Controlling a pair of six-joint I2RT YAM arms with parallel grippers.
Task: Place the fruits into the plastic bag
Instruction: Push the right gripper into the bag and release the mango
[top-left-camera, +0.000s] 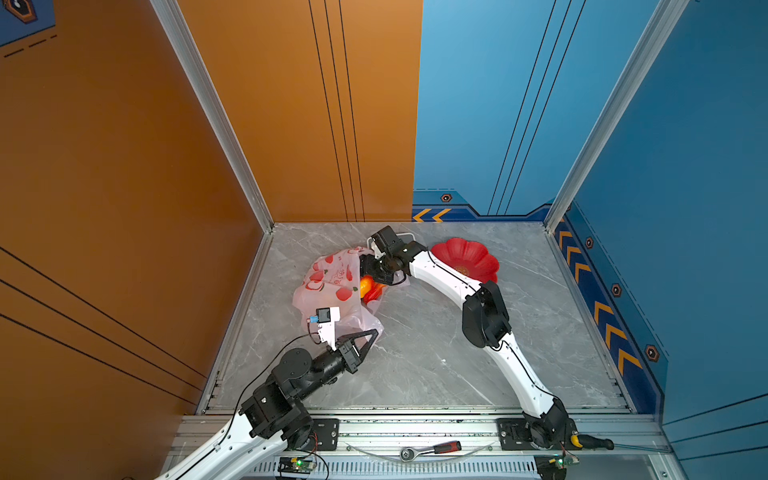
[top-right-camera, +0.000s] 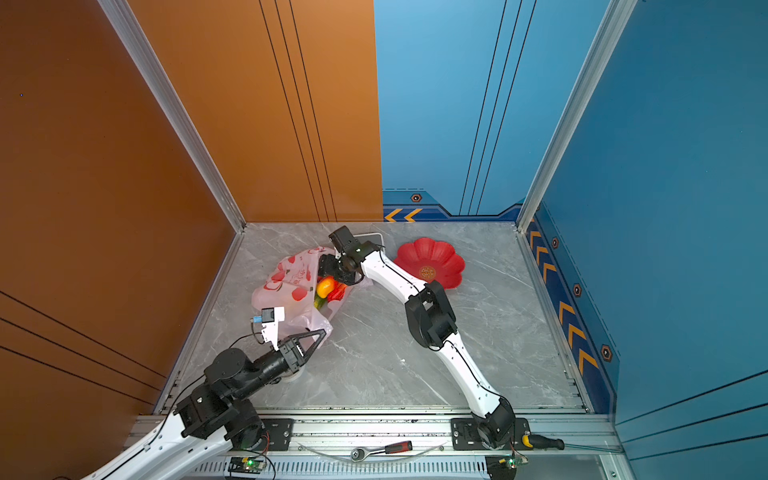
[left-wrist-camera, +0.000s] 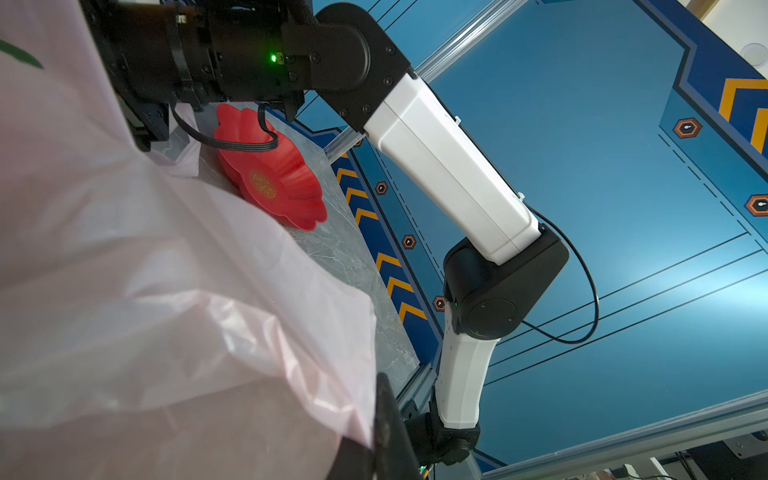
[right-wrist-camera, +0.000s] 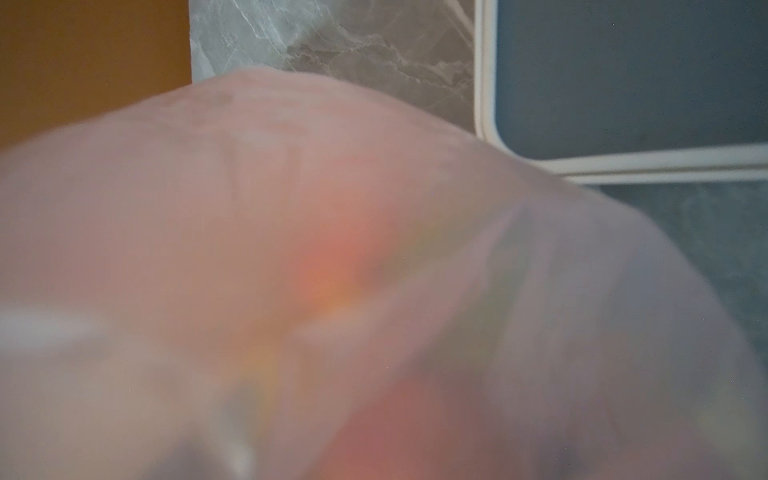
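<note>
The grey marble worktop (top-left-camera: 436, 353) carries everything. Taking its middle as the clock's centre in a top view, the plastic bag (top-left-camera: 328, 282) lies crumpled at about ten o'clock and the red flower-shaped dish (top-left-camera: 469, 257) at about one o'clock. No fruit shows in the uncovered part of the dish.

The left gripper (top-left-camera: 375, 333) sits at the bag's five o'clock edge. Its jaws are shut, and it appears to pinch the thin film there so the mouth gapes towards three o'clock. The right gripper (top-left-camera: 374, 272) reaches into that mouth from the two o'clock side. Film covers its wrist camera and the top views show only a dark mass, so I cannot tell whether its jaws are open or closed, or whether it holds anything.

The fruits (top-right-camera: 326, 286) sit just inside the mouth, directly below the right gripper. A yellow-orange one, a red one and a green one are visible.

The step in hand looks like dropping a fruit into the bag and getting the gripper out.

- The left pinch should stay firm and slightly raised, so the mouth does not collapse onto the other gripper.
- The right gripper should let go low and deep, past the lip, because fruit this close to the opening could roll out onto the worktop.
- It should then back out along its entry line towards two o'clock, jaws clear of the film, to avoid dragging the bag.
</note>
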